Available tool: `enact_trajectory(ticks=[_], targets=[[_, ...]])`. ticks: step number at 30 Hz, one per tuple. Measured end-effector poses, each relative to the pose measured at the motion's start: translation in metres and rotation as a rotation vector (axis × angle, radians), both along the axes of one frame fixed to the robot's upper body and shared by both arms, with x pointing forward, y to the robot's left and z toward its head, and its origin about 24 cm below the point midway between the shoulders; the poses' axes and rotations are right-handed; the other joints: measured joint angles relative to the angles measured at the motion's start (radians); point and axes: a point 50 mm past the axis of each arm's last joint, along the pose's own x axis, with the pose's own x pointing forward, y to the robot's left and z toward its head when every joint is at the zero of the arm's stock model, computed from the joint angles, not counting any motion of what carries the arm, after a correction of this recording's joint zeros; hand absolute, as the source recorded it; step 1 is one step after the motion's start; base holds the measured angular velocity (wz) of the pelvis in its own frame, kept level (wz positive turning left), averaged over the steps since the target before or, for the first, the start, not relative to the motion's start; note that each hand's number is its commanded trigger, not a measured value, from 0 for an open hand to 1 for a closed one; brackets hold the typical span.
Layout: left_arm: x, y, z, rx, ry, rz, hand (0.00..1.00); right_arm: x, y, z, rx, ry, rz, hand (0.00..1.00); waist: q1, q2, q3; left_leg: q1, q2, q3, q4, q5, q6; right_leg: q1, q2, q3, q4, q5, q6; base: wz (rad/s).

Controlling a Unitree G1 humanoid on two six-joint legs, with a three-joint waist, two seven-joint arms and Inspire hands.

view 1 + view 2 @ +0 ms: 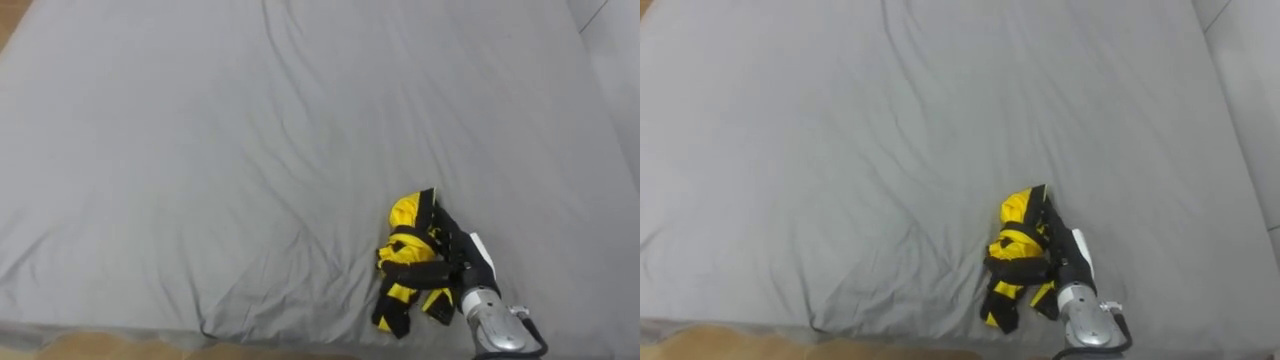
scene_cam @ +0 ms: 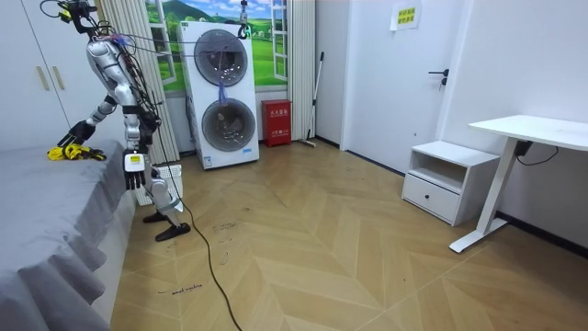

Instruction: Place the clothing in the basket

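My right hand [image 1: 465, 260] sits open against the yellow-and-black garment [image 1: 405, 216] near the grey bed's [image 1: 200, 150] front edge.

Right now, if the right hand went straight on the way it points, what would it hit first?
The yellow-and-black garment: the right hand lies against its edge, pointing up the bed. Past the garment the line looks free, just grey sheet, though depth is hard to judge from the eye views.
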Motion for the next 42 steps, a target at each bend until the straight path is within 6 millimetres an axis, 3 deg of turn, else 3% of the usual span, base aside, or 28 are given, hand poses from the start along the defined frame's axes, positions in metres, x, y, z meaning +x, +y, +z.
enact_trajectory(ticks=[5, 6, 7, 8, 23, 42], targets=[[0.001, -0.002, -0.001, -0.016, 0.008, -0.007, 0.0, -0.003, 0.004, -0.006, -0.031, 0.023, 0.03, 0.0, 0.002, 0.011, 0.0012, 0.0, 0.0, 0.0, -0.002, 0.0, 0.0, 0.0, -0.001, -0.002, 0.001, 0.0, 0.0, 0.0], [0.001, -0.002, -0.001, -0.018, 0.011, -0.007, 0.0, -0.005, 0.003, -0.008, -0.036, 0.03, 0.027, 0.13, 0.002, 0.013, 0.0013, 0.0, 0.0, 0.0, -0.001, 0.0, 0.0, 0.0, -0.001, -0.002, 0.0, 0.0, 0.0, 0.0], [0.001, -0.003, -0.001, -0.02, 0.014, -0.007, 0.0, -0.009, 0.001, -0.012, -0.049, 0.052, 0.019, 0.84, 0.0, 0.016, 0.0016, 0.0, 0.0, 0.001, 0.001, 0.0, 0.0, 0.001, -0.001, -0.002, 0.0, 0.0, 0.0, 0.0], [0.001, -0.003, -0.001, -0.022, 0.015, -0.007, 0.0, -0.011, -0.002, -0.016, -0.059, 0.069, 0.009, 1.0, 0.001, 0.018, 0.0015, 0.0, 0.0, 0.001, 0.003, 0.0, 0.0, 0.002, -0.001, 0.0, 0.0, 0.0, 0.0, 0.0], [0.0, -0.001, -0.001, -0.033, 0.022, 0.02, 0.0, -0.027, -0.036, -0.032, -0.157, 0.206, -0.095, 1.0, 0.0, 0.015, -0.0003, -0.012, -0.002, 0.002, 0.012, 0.002, 0.003, 0.002, -0.009, -0.018, 0.002, -0.003, 0.002, 0.04], [0.004, 0.0, -0.001, -0.027, 0.028, 0.024, 0.0, -0.025, -0.038, -0.031, -0.171, 0.201, -0.09, 1.0, -0.004, 0.011, -0.0014, -0.038, -0.002, 0.002, 0.013, 0.004, 0.005, -0.023, -0.016, -0.022, 0.001, -0.002, 0.001, 0.0]])
